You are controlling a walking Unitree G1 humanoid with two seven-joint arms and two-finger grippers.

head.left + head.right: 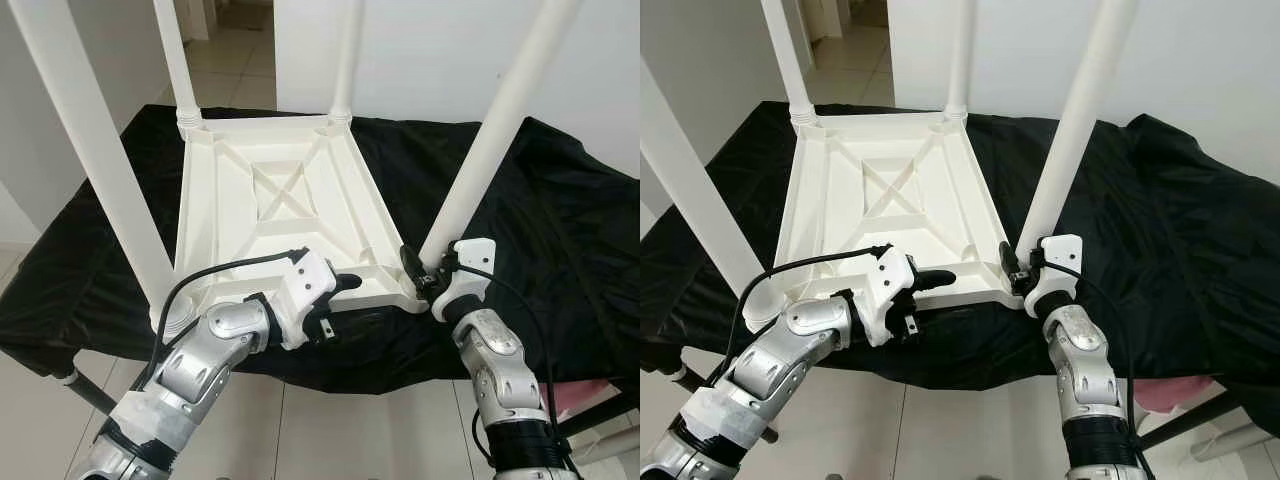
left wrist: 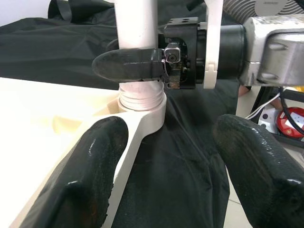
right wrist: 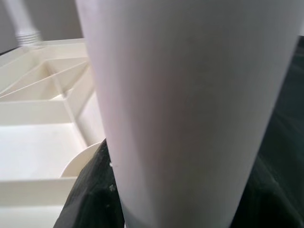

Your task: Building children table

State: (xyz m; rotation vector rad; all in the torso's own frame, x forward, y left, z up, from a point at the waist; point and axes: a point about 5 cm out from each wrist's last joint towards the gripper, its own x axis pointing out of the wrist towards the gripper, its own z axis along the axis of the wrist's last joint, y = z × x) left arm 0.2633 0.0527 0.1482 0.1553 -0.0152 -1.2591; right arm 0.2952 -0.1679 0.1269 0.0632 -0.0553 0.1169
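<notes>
Right hand (image 1: 420,272) grips table leg (image 1: 490,130) (left wrist view confirms).

1. Black cloth (image 1: 560,210) drapes the whole work surface, wrinkled, hanging over the near edge.
2. White wall (image 1: 440,50) at far right, plain.
3. Floor (image 1: 330,430) is pale glossy tile w/ thin grout lines; more tile (image 1: 235,60) runs far, through an opening at far left.
4. Dark metal frame leg (image 1: 85,390) pokes out under the cloth, near left.
5. Something pink (image 1: 1170,392) low at near right, can't tell what.
6. Light even, soft, no hard shadows.
</notes>
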